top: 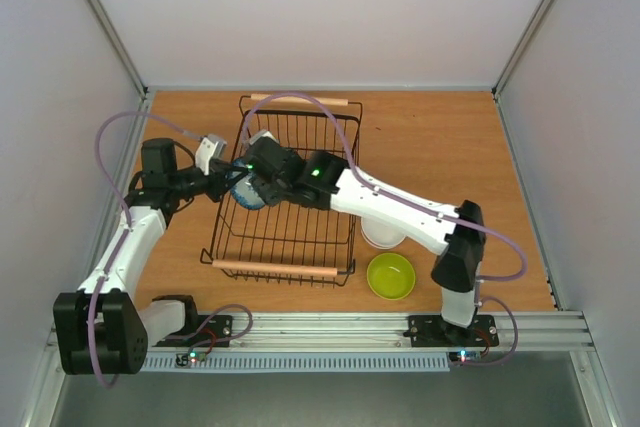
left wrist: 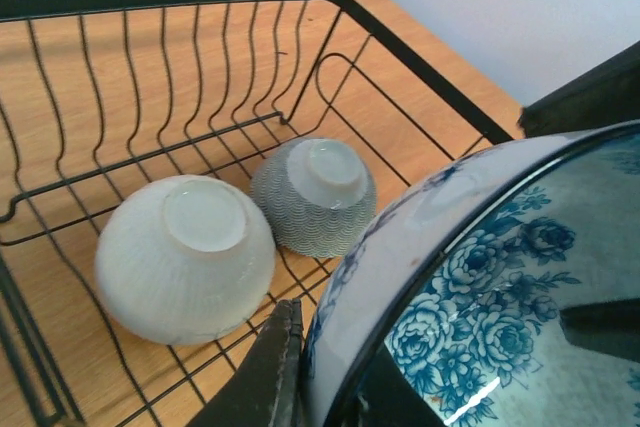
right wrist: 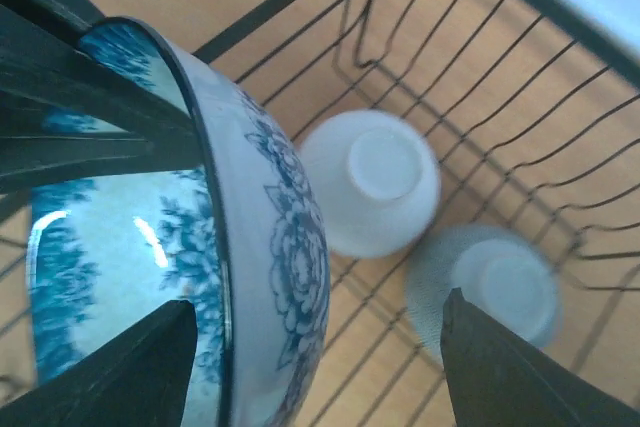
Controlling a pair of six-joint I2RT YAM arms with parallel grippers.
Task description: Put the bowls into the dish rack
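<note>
Top view: both arms reached over the left half of the dish rack [top: 280,269], meeting at a floral bowl [top: 247,192] held above its wires. The left fingers [top: 228,187] came in from the left rim, the right fingers [top: 262,179] from across the rack. 2 bowls were not yet loaded: a green bowl [top: 391,276] sat on the table [top: 430,147] near the right arm's base, and a pale bowl [top: 383,235] lay just behind it, partly hidden under that arm.

Left wrist view: 1 of the left fingers lay flat against the floral bowl's outer wall; its partner was hidden, but they appeared closed on the rim, carrying the bowl tilted on edge. That tilt probably suited standing it between the wires. Below, a white ribbed bowl [left wrist: 185,257] and a grey patterned bowl [left wrist: 312,197] rested upside down on the rack floor, touching, presumably to drain.

Right wrist view: the right fingers [right wrist: 110,372] were spread wide, 1 inside the bowl, the other well clear of its outer wall, gripping nothing. They seemed placed either to take the bowl or to steady it.
</note>
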